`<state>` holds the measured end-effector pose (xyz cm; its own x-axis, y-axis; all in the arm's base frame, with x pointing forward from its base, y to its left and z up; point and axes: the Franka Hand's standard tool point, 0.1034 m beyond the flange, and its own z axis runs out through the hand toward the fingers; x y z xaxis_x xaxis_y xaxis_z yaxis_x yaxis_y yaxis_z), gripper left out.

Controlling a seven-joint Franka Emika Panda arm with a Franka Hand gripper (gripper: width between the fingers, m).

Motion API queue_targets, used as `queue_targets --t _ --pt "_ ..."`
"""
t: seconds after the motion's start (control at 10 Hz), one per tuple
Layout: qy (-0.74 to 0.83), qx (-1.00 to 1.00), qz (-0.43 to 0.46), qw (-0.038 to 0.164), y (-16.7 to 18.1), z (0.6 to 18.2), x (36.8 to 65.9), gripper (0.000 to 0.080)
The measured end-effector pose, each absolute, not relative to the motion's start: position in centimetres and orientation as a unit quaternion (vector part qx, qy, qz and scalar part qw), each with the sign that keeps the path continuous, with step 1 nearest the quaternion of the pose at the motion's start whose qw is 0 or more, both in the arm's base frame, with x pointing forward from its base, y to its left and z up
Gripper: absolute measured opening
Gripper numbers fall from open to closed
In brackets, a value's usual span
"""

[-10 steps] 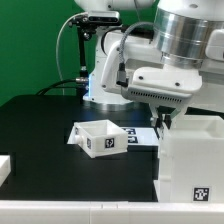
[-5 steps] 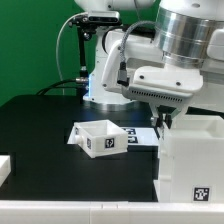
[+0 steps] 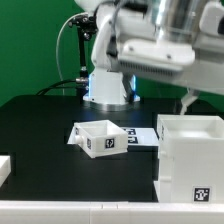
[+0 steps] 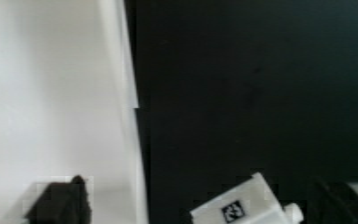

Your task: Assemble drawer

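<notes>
**Tray off the housing's side, gripper beside the housing**

The tray [image 3: 100, 138] stands open-top-up, apart from the housing [image 3: 190, 160], on the exterior view's left of it. Your gripper [image 4: 202, 200] hovers beside the housing, jaws spread, empty. Expect the next move to run up and back toward the arm's base.

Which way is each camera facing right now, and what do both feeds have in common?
Exterior view: off the arm, a little above table level, facing across the black table at the small tray and big housing; the arm fills the top.
Wrist view: on the wrist, looking down past the open claw, both dark fingers showing.
Shared: the black table and, most likely, the big housing's white surface.
</notes>
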<state>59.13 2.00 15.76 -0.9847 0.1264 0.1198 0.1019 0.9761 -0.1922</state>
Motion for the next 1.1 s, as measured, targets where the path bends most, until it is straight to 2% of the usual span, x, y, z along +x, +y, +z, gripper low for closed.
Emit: queue_targets --t 0.1,0.2,0.3,0.7,1.1 --pt "-0.992 -0.061 0.099 0.057 0.9 17.4 58.6 0.0638" --pt "-0.991 -0.064 0.103 0.058 -0.3 18.1 57.6 0.0638" --pt "-0.99 -0.072 0.106 0.063 -1.3 18.0 56.7 0.0648" --pt "-0.988 -0.097 0.105 0.063 -1.4 17.8 56.7 0.0649" --pt "-0.934 -0.33 0.108 0.078 -4.2 15.7 54.5 0.0649"
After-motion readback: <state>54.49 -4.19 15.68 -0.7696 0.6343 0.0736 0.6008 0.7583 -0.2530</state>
